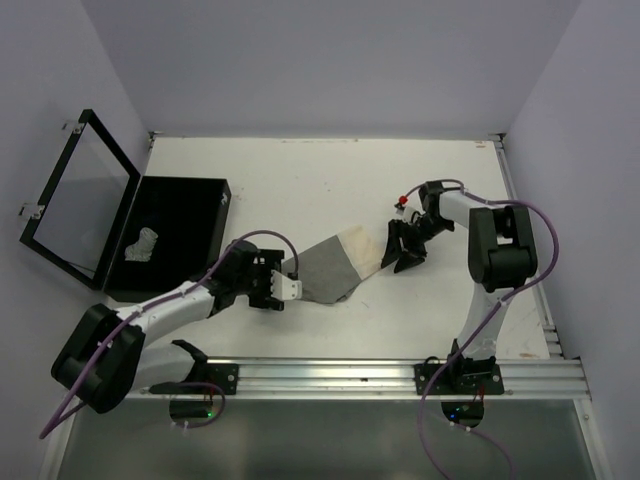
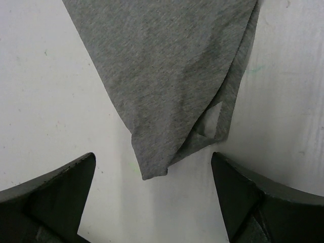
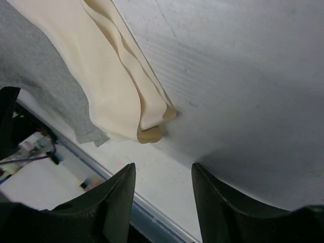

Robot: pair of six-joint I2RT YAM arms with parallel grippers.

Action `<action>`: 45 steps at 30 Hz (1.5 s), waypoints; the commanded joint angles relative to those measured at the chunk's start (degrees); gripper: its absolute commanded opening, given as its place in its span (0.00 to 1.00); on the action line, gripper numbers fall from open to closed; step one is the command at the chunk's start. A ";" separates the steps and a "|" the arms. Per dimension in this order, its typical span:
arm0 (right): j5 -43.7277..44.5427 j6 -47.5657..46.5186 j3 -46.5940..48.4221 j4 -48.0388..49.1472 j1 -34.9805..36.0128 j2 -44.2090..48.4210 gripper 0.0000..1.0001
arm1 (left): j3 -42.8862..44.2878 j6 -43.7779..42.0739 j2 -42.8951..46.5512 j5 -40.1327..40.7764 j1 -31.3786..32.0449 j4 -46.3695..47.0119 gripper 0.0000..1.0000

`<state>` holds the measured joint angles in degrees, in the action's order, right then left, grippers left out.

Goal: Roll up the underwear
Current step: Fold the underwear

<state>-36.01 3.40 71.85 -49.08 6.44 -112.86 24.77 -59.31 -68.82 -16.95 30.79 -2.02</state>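
Station check: a flat black box [image 1: 185, 215] sits at the left of the table [image 1: 300, 170], its hinged lid [image 1: 78, 200] standing open toward the wall; a small grey cloth bundle [image 1: 141, 245] lies inside it. A metal rail [image 1: 380, 378] runs along the near edge. Nothing stands between either arm and the work. The underwear [image 1: 335, 262] lies spread at the centre of the table, well apart from the box, between the two arms. Its long axis runs diagonally, from near-left to far-right in the top view. The heather grey part tapers to a point aimed at the left gripper [image 2: 153, 161]; the cream part forms the far-right end, facing the right gripper [image 3: 163, 167]. Left jaws are spread wide, the grey tip lying in the gap between them, not gripped. Right jaws are parted, holding nothing; the folded cream edge lies just ahead of their tips, not touching.
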 commanded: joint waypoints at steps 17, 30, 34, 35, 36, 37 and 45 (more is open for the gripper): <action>-4.51 9.25 -4.00 8.47 -1.25 -3.07 0.52 | 4.58 -3.18 -4.57 -0.63 0.24 5.45 0.99; -1.70 9.88 -3.92 11.38 -1.16 -3.77 0.39 | 4.49 -3.36 -8.00 -0.63 0.42 5.36 1.00; -1.52 8.73 -3.48 10.06 -1.16 -3.60 0.24 | 4.84 -3.62 -8.44 -0.45 0.42 5.10 0.99; -1.61 8.21 -3.39 9.27 -1.16 -3.34 0.20 | 4.84 -3.53 -8.53 -0.45 0.50 5.01 0.99; -1.52 7.94 -3.04 9.09 -1.16 -2.55 0.15 | 4.76 -3.62 -8.53 -0.45 0.50 4.92 0.99; -1.35 7.85 -2.95 9.09 -1.08 -2.02 0.13 | 4.58 -3.62 -8.44 -0.54 0.50 4.84 0.99; -0.99 6.53 1.17 6.45 -1.16 -1.14 0.00 | 4.14 -4.06 -8.35 -1.51 0.42 3.08 0.98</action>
<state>-38.50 11.46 69.84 -41.60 5.23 -115.35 28.64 -62.22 -76.29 -17.23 30.89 2.50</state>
